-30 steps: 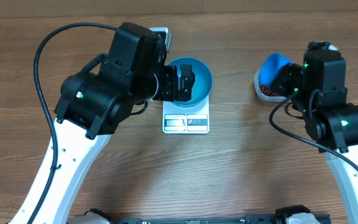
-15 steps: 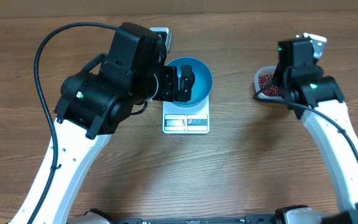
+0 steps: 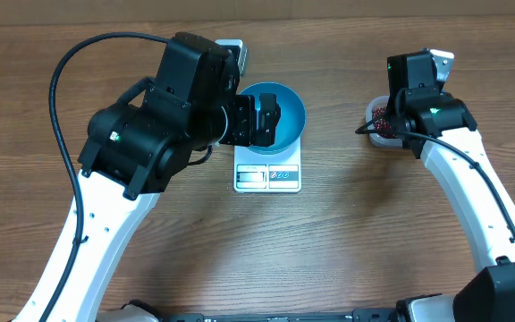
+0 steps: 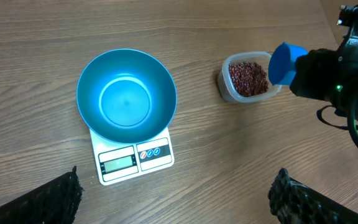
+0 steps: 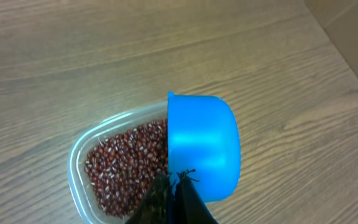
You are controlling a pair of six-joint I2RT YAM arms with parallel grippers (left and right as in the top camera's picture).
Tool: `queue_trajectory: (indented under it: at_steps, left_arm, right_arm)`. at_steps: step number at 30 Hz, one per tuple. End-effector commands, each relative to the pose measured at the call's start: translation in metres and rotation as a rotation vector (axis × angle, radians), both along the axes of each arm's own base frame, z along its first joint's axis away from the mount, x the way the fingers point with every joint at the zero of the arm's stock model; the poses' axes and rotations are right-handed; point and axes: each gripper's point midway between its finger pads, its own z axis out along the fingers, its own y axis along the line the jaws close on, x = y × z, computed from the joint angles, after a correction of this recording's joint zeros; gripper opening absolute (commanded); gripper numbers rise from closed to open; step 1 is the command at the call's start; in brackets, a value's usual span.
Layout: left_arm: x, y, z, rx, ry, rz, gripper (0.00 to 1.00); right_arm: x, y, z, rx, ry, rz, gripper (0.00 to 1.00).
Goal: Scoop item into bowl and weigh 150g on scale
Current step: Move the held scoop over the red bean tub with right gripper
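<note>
Beans (image 5: 126, 165) are sitting in the clear tub (image 5: 73, 162) on the right side of the table (image 3: 347, 241), none showing in the bowl (image 4: 126, 99), so I'm judging this as the first scoop, loading stage. I'm holding the blue scoop (image 5: 204, 146) over the tub's right half, lip pointing down toward the heap, with my right gripper (image 5: 176, 186) clenched at its near end. The bowl is resting on the scale (image 4: 135, 163), well apart from the tub and to its left. My left gripper (image 4: 176, 186) is hovering above bowl and scale with jaws spread wide, gripping nothing. Next move, as I'm reading it: dig the lip into the beans, level the scoop out, carry it across to the bowl without tipping, pour slowly and check the display. What I'm not seeing: the scoop's handle is hiding under my fingers, its inside is facing away so I can't tell whether it's loaded, the overhead view is blocking most of the tub behind my right arm, and the scale digits are reading too small to make out.
</note>
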Motion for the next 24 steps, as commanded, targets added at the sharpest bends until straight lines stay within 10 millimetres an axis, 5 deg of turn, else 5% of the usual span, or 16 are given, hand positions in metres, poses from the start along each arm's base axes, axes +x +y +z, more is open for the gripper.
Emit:
queue_trajectory:
  at_steps: [1, 24]
  left_arm:
    - [-0.0020, 0.0031, 0.0146, -0.004, -0.048, -0.007, 1.00]
    - [-0.0020, 0.0031, 0.0146, -0.004, -0.048, -0.007, 0.99]
  right_arm:
    - [0.0065, -0.0045, 0.0138, -0.046, -0.019, 0.017, 0.04]
    - [0.0046, -0.0080, 0.0146, -0.082, 0.000, 0.025, 0.04]
